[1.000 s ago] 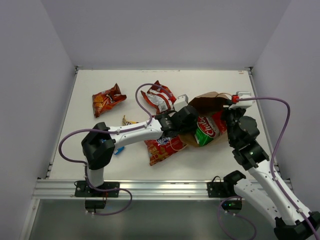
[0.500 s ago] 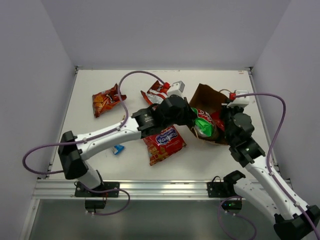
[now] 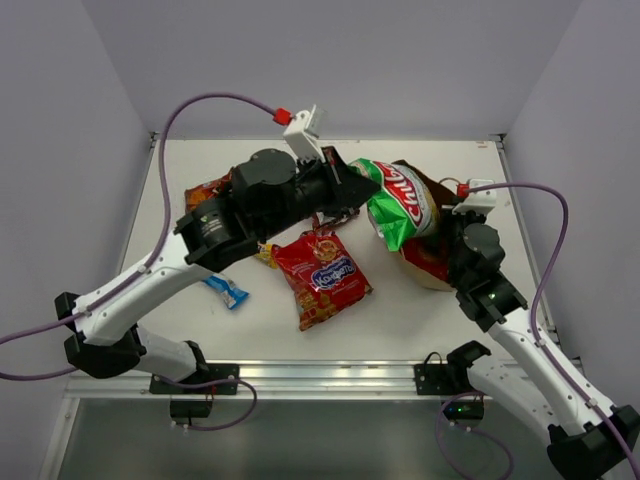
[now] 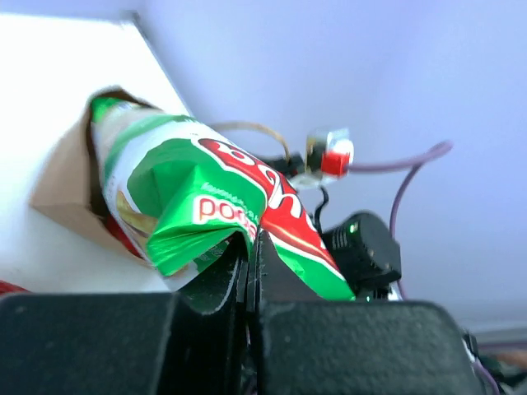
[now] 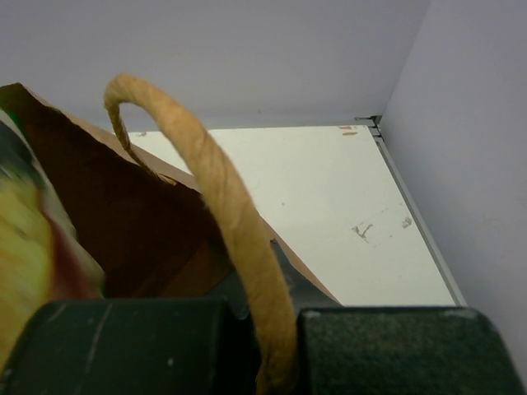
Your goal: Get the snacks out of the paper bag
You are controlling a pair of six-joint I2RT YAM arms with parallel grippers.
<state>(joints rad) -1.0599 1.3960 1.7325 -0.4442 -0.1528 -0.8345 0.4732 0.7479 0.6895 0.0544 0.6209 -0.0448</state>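
Observation:
My left gripper [image 3: 352, 186] is shut on a corner of a green-white chip bag [image 3: 401, 205], which hangs in the air with its lower end at the mouth of the brown paper bag [image 3: 432, 262]. The left wrist view shows the foil [image 4: 206, 197] pinched between shut jaws [image 4: 251, 251], with the paper bag [image 4: 64, 185] behind. My right gripper [image 3: 456, 231] is shut on the bag's twisted handle [image 5: 239, 230]; the brown bag wall [image 5: 140, 222] lies to its left. On the table lie a red chip bag [image 3: 320, 276], a blue bar [image 3: 226, 292] and an orange-red bag [image 3: 204, 188].
The raised left arm [image 3: 240, 205] hides part of the table's middle, with a yellow packet edge [image 3: 265, 256] showing under it. White walls enclose the table [image 3: 470, 310] on three sides, and an aluminium rail [image 3: 300, 375] runs along the near edge.
The left gripper closed on the green-white chip bag and rose up and back, pulling it out of the paper bag. The paper bag tipped upright; the right gripper kept hold of the handle.

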